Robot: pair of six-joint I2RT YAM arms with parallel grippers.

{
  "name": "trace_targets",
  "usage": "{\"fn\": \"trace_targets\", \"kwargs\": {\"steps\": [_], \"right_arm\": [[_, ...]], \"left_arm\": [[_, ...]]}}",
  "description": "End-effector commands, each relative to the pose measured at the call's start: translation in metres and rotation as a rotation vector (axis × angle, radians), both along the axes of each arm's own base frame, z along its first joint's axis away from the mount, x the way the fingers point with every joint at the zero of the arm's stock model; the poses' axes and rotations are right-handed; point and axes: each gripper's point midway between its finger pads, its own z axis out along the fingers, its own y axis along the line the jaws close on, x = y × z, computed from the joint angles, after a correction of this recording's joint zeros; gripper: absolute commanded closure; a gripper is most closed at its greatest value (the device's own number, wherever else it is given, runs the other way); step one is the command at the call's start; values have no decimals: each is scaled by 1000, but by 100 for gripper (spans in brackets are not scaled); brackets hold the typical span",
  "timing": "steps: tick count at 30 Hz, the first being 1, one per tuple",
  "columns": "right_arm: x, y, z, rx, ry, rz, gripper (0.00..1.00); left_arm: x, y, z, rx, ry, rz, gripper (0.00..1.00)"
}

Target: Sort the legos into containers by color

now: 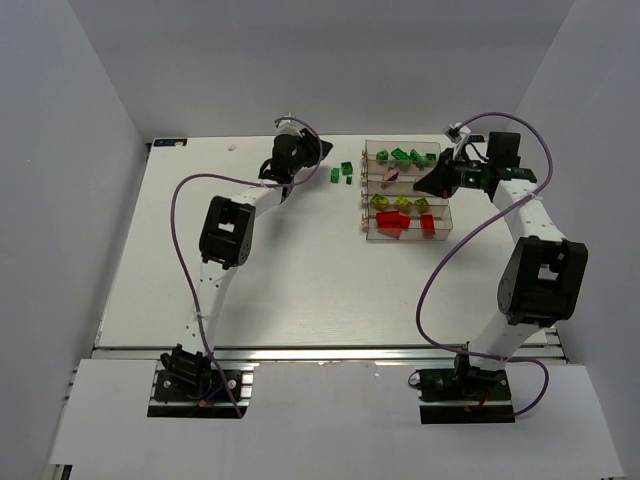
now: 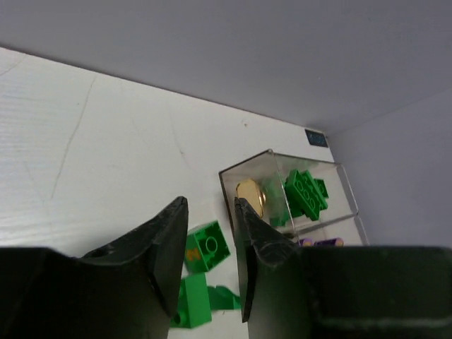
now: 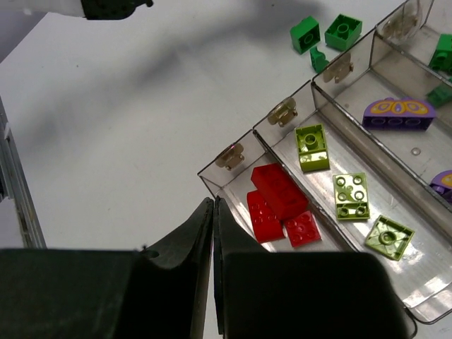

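Nothing could be read anywhere. A small dark sticker (image 2: 316, 138) at the far edge of the table (image 2: 106, 155) bore pale marks too small to make out. One purple brick (image 3: 399, 113) carried a printed yellow ornament, not letters.

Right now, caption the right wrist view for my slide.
Right end effector, shut, overlooking clear containers of red legos, yellow-green legos and purple legos, three green legos loose on the table.
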Motion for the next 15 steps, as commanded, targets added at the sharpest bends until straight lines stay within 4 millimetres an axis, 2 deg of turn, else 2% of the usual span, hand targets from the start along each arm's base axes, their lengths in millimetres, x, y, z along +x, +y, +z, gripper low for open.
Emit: {"fn": "trace_targets", "kwargs": {"steps": [1,6,8,12,15], "right_arm": [[-6,-1,12,13,-33,-9,92],[-12,-3,7,30,-10,-22,92],[-14,-3,9,38,-10,-22,91],[-21,-5,6,54,0,-33,91],[-23,-6,7,56,-5,-39,91]], "left_arm": [[15,-10,33,-115,-73,34,57],[34,-21,20,-157,-90,63,51],[36,-23,19,-157,-100,75,50],[40,-20,-4,-129,-74,90,49],[38,-26,-10,-141,-59,57,48]]}}
